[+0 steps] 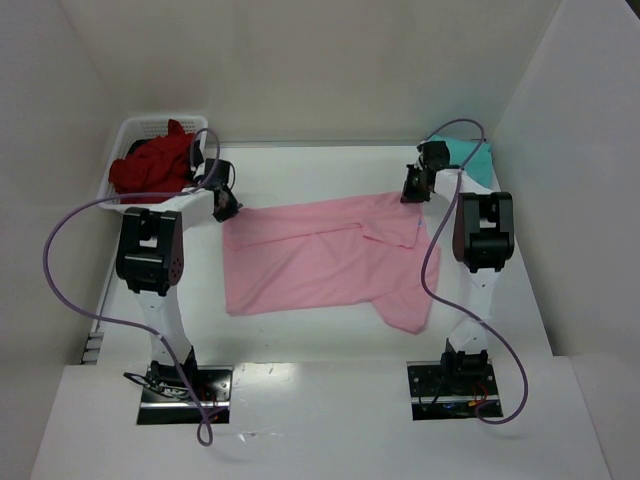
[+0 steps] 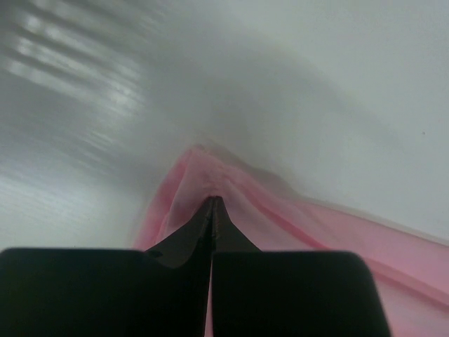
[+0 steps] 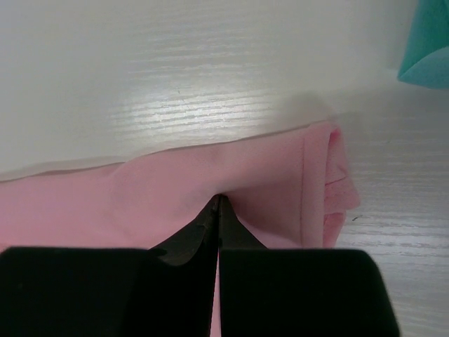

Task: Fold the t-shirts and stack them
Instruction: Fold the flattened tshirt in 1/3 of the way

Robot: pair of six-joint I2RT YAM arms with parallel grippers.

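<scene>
Step in hand: folding pink t-shirt [image 1: 310,265]. Your left tool [image 1: 228,208] and right tool [image 1: 413,190] each clamp 1 far corner. Next, likely: lift both evenly, carry far edge toward near hem.

White arms [image 1: 166,318], black joints [image 1: 150,250] and claws [image 1: 228,208], looping purple cables [image 1: 47,255].

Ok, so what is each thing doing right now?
pink t-shirt: spread out on the table, far edge pinched at both ends.
left gripper: shut on the pink t-shirt.
right gripper: shut on the pink t-shirt.
teal t-shirt: lying far right, looks folded.
dark red t-shirts: bunched up in the white basket.
</scene>
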